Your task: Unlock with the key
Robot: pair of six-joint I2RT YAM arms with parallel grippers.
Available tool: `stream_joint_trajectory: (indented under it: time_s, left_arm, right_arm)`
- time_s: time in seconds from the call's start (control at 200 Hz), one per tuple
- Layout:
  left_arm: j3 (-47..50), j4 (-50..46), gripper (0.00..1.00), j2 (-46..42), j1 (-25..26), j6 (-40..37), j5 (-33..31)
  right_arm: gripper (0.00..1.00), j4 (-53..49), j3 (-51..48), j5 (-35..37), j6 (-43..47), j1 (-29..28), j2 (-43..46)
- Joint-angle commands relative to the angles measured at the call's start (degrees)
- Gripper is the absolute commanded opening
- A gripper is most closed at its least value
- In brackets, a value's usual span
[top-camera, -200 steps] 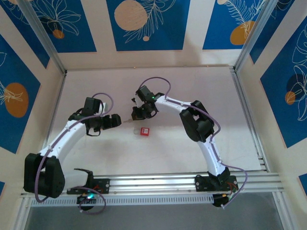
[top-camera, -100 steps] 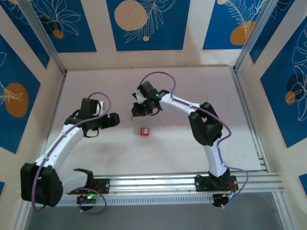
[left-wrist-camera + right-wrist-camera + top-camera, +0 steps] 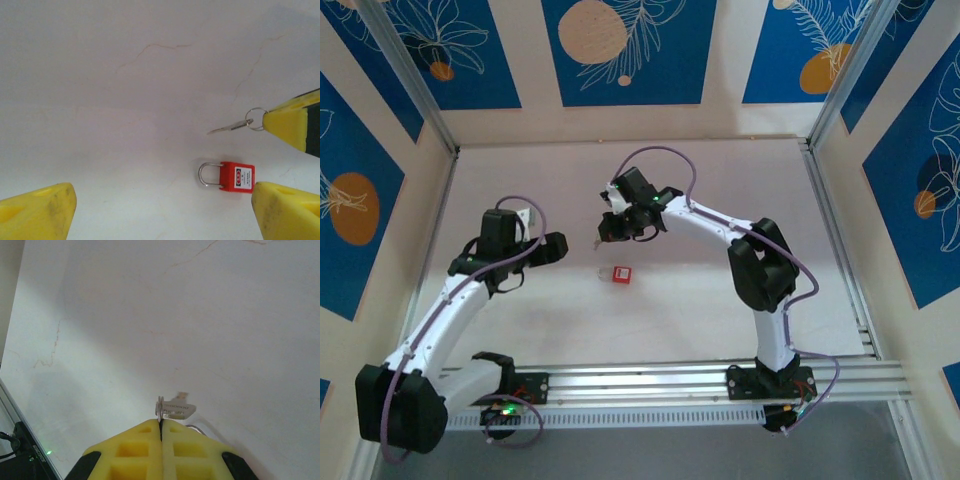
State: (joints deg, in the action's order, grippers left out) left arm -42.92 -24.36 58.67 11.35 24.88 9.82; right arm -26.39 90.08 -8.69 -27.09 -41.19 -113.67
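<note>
Key (image 3: 229,127) pinched at its ring in closed right end effector (image 3: 161,429), held near red padlock (image 3: 236,176) lying on bench (image 3: 100,75). Left end effector (image 3: 162,192) open, empty: should steady padlock before blade insertion.

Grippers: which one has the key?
The right gripper, shut on the key at its ring end; the left gripper stands open and empty.

white arms (image 3: 448,300), purple cables (image 3: 660,152), yellow gripper fingers (image 3: 287,215)

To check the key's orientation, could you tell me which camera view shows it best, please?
Left wrist: the key shows side-on, blade and ring. Right wrist shows it foreshortened at the right tool; from above it's too small.
</note>
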Motion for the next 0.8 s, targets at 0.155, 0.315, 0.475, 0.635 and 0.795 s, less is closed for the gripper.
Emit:
stream_joint_trajectory:
  time_s: [0.155, 0.315, 0.475, 0.635, 0.795]
  left_arm:
    - [2.71, 7.74, 0.88, -2.45, -0.59, 2.19, -0.64]
    - [3.01, 10.09, 0.82, -1.71, 0.90, 1.54, 0.90]
    - [4.84, 15.12, 0.79, -1.90, 8.57, -1.86, -4.88]
    - [8.57, 26.99, 0.78, -0.68, 16.88, -6.09, -7.24]
    - [14.47, 44.21, 0.76, 2.01, 19.39, -10.86, -2.39]
  right_arm:
    - [0.00, -0.01, -3.57, 1.48, -0.07, 1.35, 6.17]
    - [0.00, -0.51, -5.18, 1.49, 0.01, 2.42, 9.16]
    - [0.00, -2.79, -5.95, 2.83, 0.12, 3.29, 11.94]
    - [0.00, -4.27, -7.67, 3.94, 0.69, 3.89, 15.81]
    - [0.00, -5.60, -9.35, 4.82, 0.91, 4.19, 19.66]
